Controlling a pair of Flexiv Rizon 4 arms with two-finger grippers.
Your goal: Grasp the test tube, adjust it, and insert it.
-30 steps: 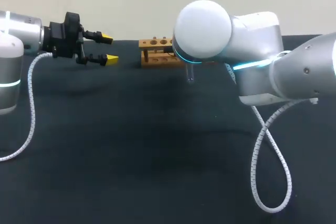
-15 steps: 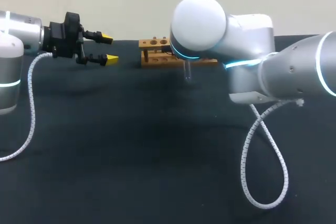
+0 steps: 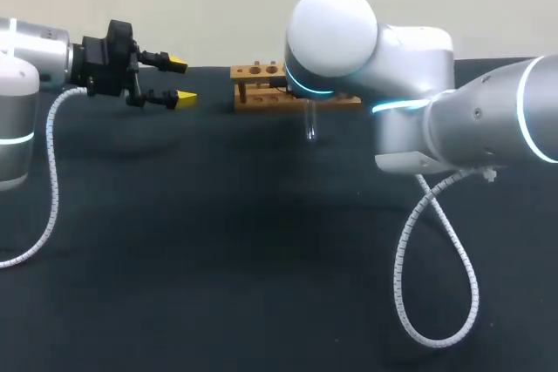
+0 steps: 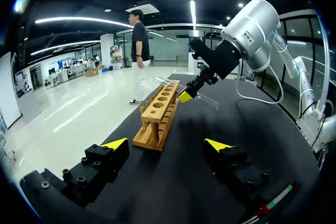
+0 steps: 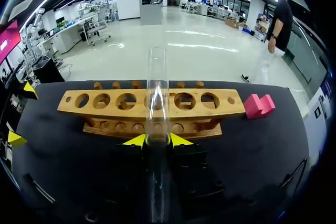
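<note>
So here's where we're at: our right jaws are clenched on the test tube (image 5: 157, 98), yellow tips on either side of the glass. From the head camera it hangs round end down under the right arm (image 3: 410, 119), just in front of the wooden rack (image 3: 261, 84) and not in any hole yet. Our left jaws are released with nothing between them, parked well off to the left of the rack. The worrying bit, as we see it, is the lineup. From the left wrist the tube looks tilted rather than plumb, and if it goes down like that the tip could catch a hole's rim and either skid in the grip or shove the rack along. Clear glass between two small tips probably doesn't offer much hold, so a bump might twist it or, worst case, crack it. We honestly can't tell which hole it's lined up with; in the right wrist view it sits over the middle ones. The counter (image 3: 218, 241) is matte black, which makes the glass hard to pick out. A pink block (image 5: 258, 105) sits just past one end of the rack, and the right arm's white cable (image 3: 418, 259) loops down in front.
</note>
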